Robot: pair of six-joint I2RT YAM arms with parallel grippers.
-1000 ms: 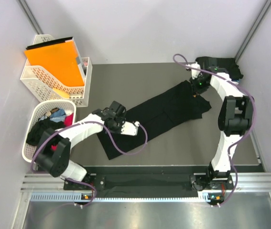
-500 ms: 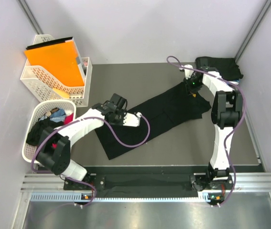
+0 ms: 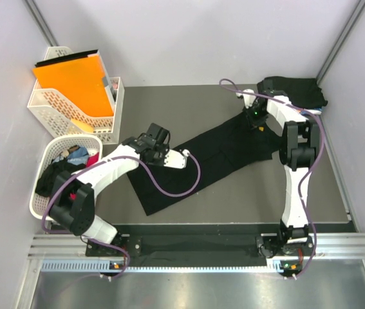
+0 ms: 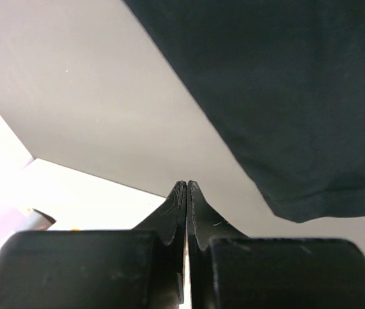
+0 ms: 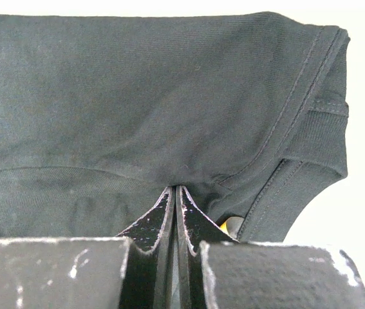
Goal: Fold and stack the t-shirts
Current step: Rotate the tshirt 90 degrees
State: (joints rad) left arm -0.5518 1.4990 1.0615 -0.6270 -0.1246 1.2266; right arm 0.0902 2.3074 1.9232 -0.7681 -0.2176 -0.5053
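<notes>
The right gripper (image 5: pixel 174 190) is pinching the black t-shirt (image 3: pixel 215 149), which is lying diagonally across the bench (image 3: pixel 182 103). The left gripper (image 4: pixel 187 187) is hovering closed and empty beside the hem; it probably needs a hold before folding.

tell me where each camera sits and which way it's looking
Top external: fixed above and behind the arms, looking down on the table; both arms show whole, with the left gripper and right gripper at the spread black t-shirt.
Left wrist: on the left arm, looking along its shut fingers over the table towards the shirt's hem.
Right wrist: on the right arm, looking along its fingers, shut on the shirt's cloth.
Shared: all three see the same black t-shirt.
</notes>
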